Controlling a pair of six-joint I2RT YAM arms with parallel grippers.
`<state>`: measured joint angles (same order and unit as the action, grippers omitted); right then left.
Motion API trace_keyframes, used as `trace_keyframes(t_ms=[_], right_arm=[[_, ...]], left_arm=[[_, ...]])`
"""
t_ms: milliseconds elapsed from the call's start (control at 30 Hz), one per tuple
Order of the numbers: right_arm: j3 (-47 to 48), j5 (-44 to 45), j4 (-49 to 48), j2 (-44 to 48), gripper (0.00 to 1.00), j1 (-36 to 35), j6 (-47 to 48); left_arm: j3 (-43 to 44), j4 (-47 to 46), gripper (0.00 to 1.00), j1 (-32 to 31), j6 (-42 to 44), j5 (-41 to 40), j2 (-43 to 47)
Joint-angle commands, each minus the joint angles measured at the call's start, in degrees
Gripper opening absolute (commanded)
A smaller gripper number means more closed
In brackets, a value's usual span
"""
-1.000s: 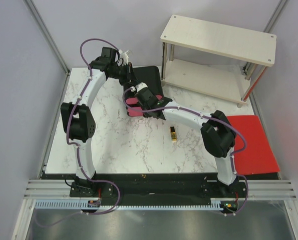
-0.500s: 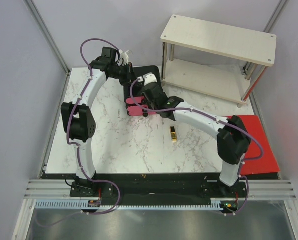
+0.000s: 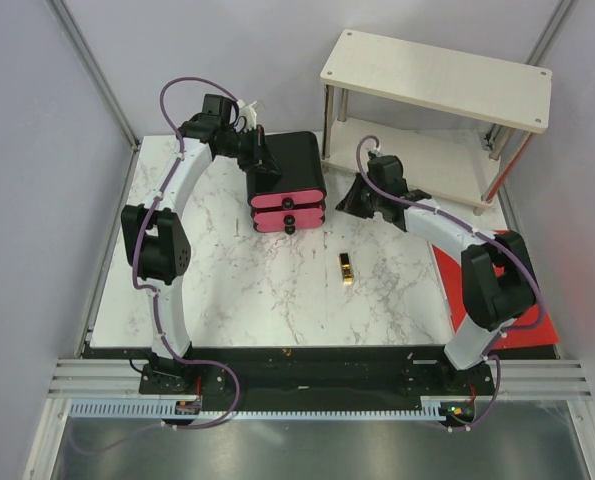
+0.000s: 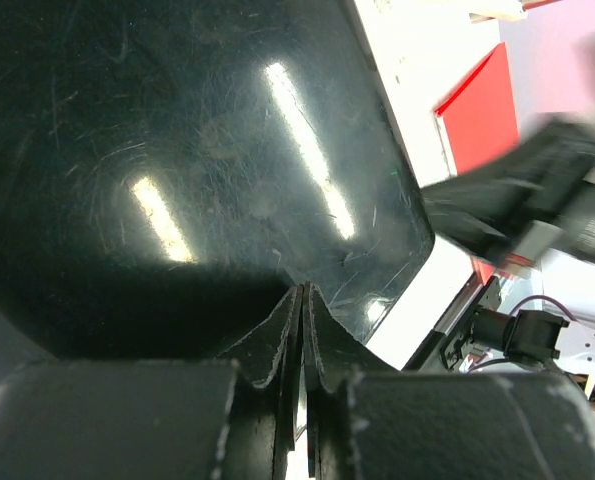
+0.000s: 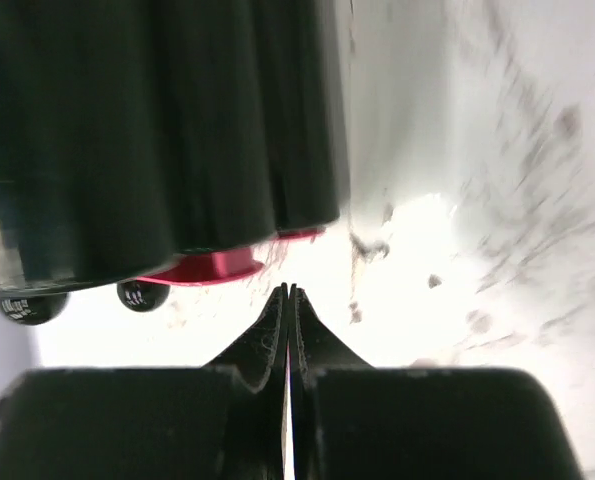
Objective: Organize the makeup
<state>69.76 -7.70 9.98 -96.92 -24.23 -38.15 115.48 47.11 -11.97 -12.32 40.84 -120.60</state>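
Note:
A gold-black tube lies on the marble table in front of the black box with pink drawers. The other makeup is out of view. My left gripper is shut and empty, its tips resting on the box's glossy black top near its left edge. My right gripper is shut and empty. It hovers low over the table just right of the box. The right wrist view shows the pink drawer edge and black knobs at upper left.
A two-level wooden shelf stands at the back right, close behind the right arm. A red mat lies at the table's right edge. Grey walls close in the left and back sides.
My right gripper has drawn back from the box's drawer front and swung right, towards the shelf. The pink drawer fronts now show uncovered. The left arm has stayed on the box.

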Motion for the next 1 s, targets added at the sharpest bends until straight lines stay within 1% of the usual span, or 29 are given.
trace_keyframes(t_ms=[0, 33, 167, 300, 433, 567, 767, 900, 967], right_arm=[[-4.98, -19.09, -15.94, -2.74, 0.00, 0.23, -18.00], [-5.68, -19.80, -18.74, -3.18, 0.00, 0.23, -18.88], [-4.63, -23.66, -20.08, -6.86, 0.00, 0.23, -20.82], [-4.98, -26.30, -24.82, -9.50, 0.00, 0.23, -23.63], [-5.25, -25.61, -26.94, -11.70, 0.00, 0.15, -25.22], [-4.37, -22.89, -27.73, -13.29, 0.00, 0.24, -25.30], [-0.42, -20.95, -28.87, -16.63, 0.00, 0.24, -26.80], [0.11, -19.72, -28.96, -16.54, 0.00, 0.23, -27.42], [0.38, -20.50, -28.88, -17.16, 0.00, 0.23, -27.94]], left_arm=[[-5.62, 13.36, 0.09, -0.16, 5.90, -13.86, -7.46], [-5.62, 13.44, 0.09, -0.16, 5.90, -13.86, -7.29], [-5.79, 13.44, 0.09, -0.16, 5.72, -13.86, -7.11], [-5.71, 13.36, 0.09, -0.16, 5.72, -14.03, -7.11], [-5.71, 13.36, 0.09, -0.25, 5.72, -14.03, -7.20], [-5.62, 13.44, 0.09, -0.16, 5.64, -14.03, -7.11], [-5.53, 13.44, 0.09, -0.25, 5.72, -14.03, -6.85], [-5.97, 13.44, 0.09, -0.16, 5.72, -14.03, -6.41], [-5.88, 13.44, 0.09, -0.25, 5.72, -14.29, -6.41]])
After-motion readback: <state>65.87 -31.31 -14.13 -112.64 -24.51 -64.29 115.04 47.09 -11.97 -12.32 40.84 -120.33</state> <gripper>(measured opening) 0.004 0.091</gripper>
